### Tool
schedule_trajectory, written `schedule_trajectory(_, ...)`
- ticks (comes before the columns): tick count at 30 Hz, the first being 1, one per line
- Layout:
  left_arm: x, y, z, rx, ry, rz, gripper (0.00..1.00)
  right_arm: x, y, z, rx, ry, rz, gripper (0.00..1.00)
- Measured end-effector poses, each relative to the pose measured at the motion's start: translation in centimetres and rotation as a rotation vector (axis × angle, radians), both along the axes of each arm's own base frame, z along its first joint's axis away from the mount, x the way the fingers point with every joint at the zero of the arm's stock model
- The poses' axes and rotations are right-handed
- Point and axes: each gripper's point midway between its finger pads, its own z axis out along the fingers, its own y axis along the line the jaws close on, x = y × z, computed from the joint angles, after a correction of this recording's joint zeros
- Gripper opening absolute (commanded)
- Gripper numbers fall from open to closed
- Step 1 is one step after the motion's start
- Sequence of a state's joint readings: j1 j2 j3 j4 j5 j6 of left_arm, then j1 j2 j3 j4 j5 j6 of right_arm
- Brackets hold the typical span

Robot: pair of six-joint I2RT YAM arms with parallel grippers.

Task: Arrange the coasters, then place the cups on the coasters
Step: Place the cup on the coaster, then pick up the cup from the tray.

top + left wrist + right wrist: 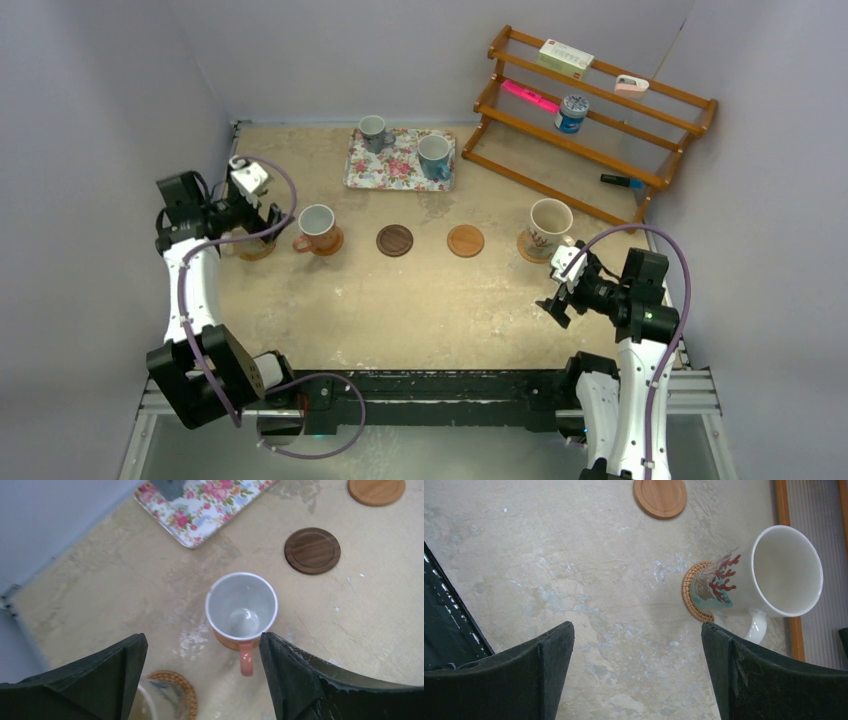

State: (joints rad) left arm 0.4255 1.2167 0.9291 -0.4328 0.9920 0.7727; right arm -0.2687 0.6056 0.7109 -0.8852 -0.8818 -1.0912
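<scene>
Beige tabletop (420, 310): I count three cups (549, 222) seated, two left.
My left gripper (202, 637) and right gripper (638, 625) gape empty; dark brown wooden coaster (394, 240) and tan wooden coaster (465, 240) sit bare; grey-blue mug (373, 129) and light blue mug (434, 155) wait on far floral tray (395, 172).

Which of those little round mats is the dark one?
The dark brown wooden coaster, bare, mid-row; the others are orange-tan, like the bare tan coaster to its right.

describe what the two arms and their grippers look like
Both arms are white tubular links with black joints and bases: left arm, right arm. A purple cable loops along each. The left gripper and right gripper have two broad, matte black wedge-shaped fingers, scuffed white at the edges.
</scene>
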Motion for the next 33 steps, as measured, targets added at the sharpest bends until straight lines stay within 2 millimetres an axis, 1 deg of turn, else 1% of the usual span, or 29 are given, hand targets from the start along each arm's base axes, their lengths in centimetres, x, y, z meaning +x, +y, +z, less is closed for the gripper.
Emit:
schedule_trajectory(2,0.6,0.4,2.8,0.019,-0.028,0.013,0.89,0.0,0.0,0.0,-0.001,0.000,0.001,0.99)
schedule_trajectory(5,1.6,1.5,7.7,0.056,-0.087,0.070,0.91,0.0,0.0,0.0,-0.001,-0.001,0.001,0.99)
schedule_trajectory(7,2.2,2.4,10.7,0.071,-0.127,0.124,0.97,0.0,0.0,0.0,-0.001,-0.002,0.001,0.99)
schedule_trajectory(8,2.5,2.8,12.0,0.073,-0.142,0.153,0.97,0.0,0.0,0.0,-0.001,-0.001,0.001,0.99)
schedule_trajectory(10,3.2,3.4,13.8,0.067,-0.159,0.192,0.97,0.0,0.0,0.0,0.003,0.003,0.000,0.99)
schedule_trajectory(12,4.5,4.1,15.0,0.065,-0.166,0.207,0.97,0.2,0.0,0.0,0.011,0.012,-0.008,0.99)
schedule_trajectory(15,6.0,4.9,14.7,0.059,-0.142,0.212,0.97,0.9,-0.2,0.3,0.030,0.024,-0.029,0.99)
schedule_trajectory(17,6.8,5.6,13.6,0.056,-0.114,0.224,0.98,1.8,-0.3,1.2,0.049,0.019,-0.051,0.99)
schedule_trajectory(21,7.3,7.2,10.4,0.074,-0.045,0.270,0.98,4.5,-0.9,4.7,0.096,-0.016,-0.105,0.99)
schedule_trajectory(24,7.3,8.8,8.6,0.088,0.001,0.319,0.98,7.1,-1.4,8.1,0.144,-0.038,-0.141,0.99)
schedule_trajectory(26,7.5,9.5,8.0,0.087,0.017,0.338,0.98,8.7,-1.5,10.0,0.178,-0.047,-0.154,0.99)
schedule_trajectory(28,7.4,9.9,7.7,0.084,0.025,0.348,0.98,10.3,-1.3,11.3,0.211,-0.043,-0.161,0.99)
schedule_trajectory(30,7.4,10.1,7.9,0.085,0.020,0.352,0.98,11.3,-0.7,11.8,0.234,-0.036,-0.163,0.99)
schedule_trajectory(33,7.0,9.8,8.2,0.082,0.001,0.353,0.98,12.3,0.9,11.8,0.241,-0.022,-0.163,0.99)
